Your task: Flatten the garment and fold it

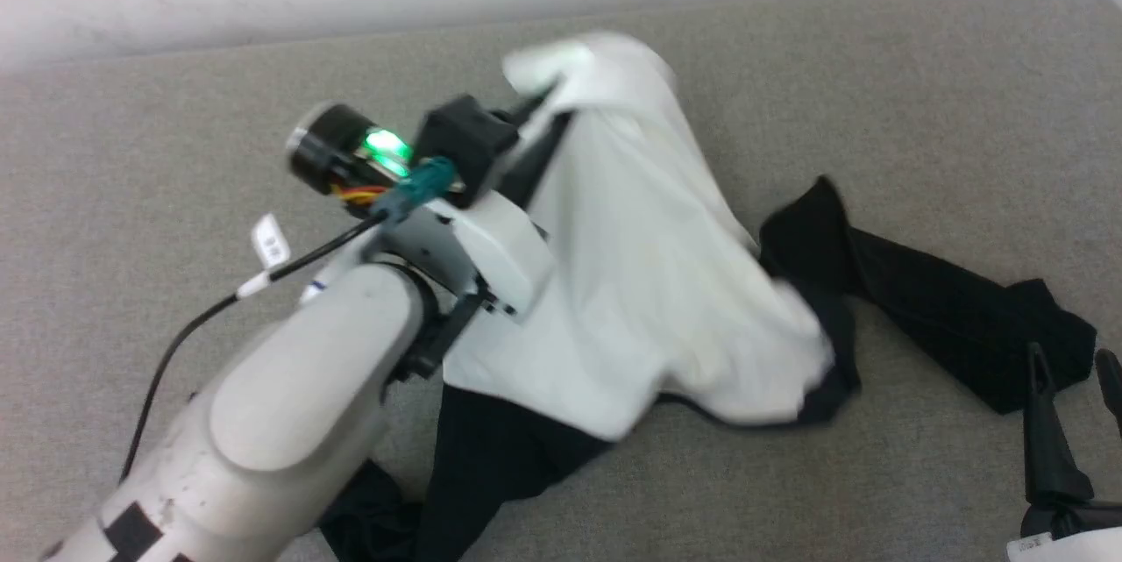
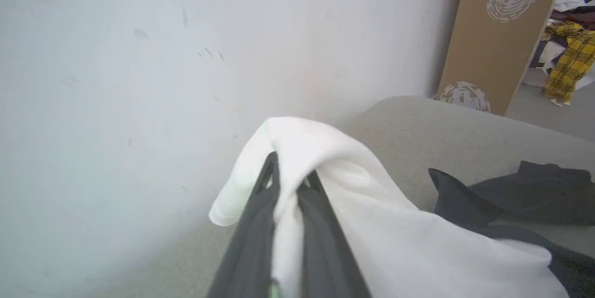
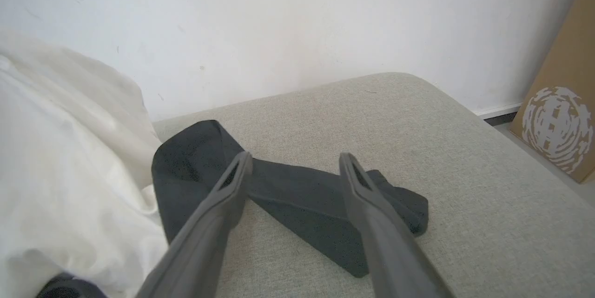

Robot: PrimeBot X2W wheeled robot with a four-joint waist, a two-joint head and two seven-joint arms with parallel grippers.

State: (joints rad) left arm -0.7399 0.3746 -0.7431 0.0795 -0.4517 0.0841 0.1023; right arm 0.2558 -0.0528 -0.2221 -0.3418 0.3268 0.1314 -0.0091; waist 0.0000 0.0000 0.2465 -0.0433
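Left end effector [image 2: 293, 170] is clamped on a bunch of white cloth at one edge of the garment [image 1: 649, 281], fingers nearly together with fabric pinched between them. Right end effector [image 3: 295, 157] has its fingers wide apart, holds nothing, and hovers well above the bench, at the near side of the end of the black sleeve on the robot's right. The bench [image 1: 131, 150] has a grey fabric top, carries everything, and sits against a white wall [image 2: 116, 56]. The garment is mid-bench and far from flat. Its white body [image 1: 631, 220] is pulled up into a tent from the left grip point, drapes down, and bunches along its lower edge. The right sleeve [image 1: 947, 299] lies on the bench, mostly stretched toward the right end effector, but creased and doubled over near the shoulder. A second black part [image 1: 478, 474], likely the other sleeve, is crumpled under the body's near edge, beside the left forearm. Judgement: this is the opening stage. One grab is in place, nothing is spread out, and no fold is made. Left to do: draw the body out flat, straighten both sleeves, then make every fold.
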